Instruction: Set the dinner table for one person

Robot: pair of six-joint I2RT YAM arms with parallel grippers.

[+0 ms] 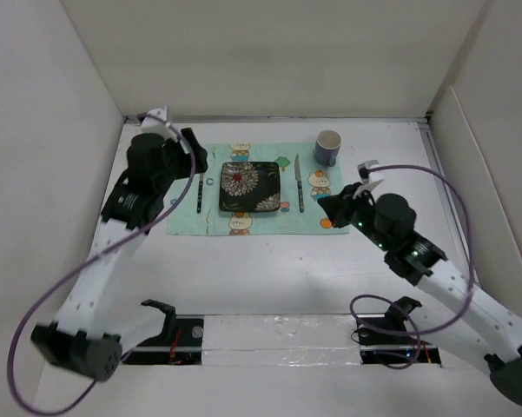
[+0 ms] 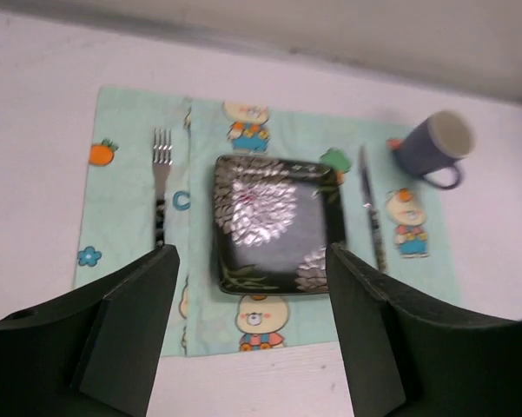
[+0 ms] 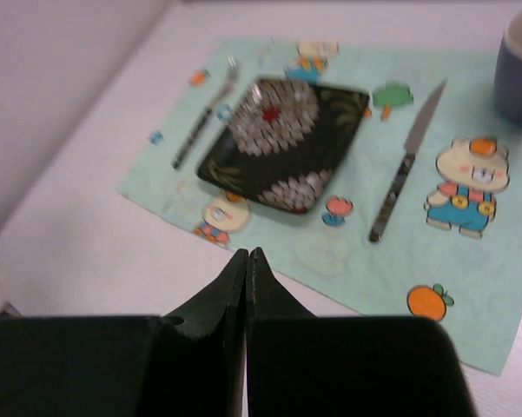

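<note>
One dinner table (image 1: 269,278), long axis left to right; left fingers (image 2: 130,330) spread, empty; right fingers (image 3: 208,347) pressed together.

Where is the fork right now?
In the top view the fork lies on the green placemat, just left of the black flowered plate.

From my station, the tabletop (image 1: 269,278) was a large, flat, matte white rectangle lying level across most of the overhead view. White walls (image 1: 269,52) rose along its left, right and far sides.
</note>
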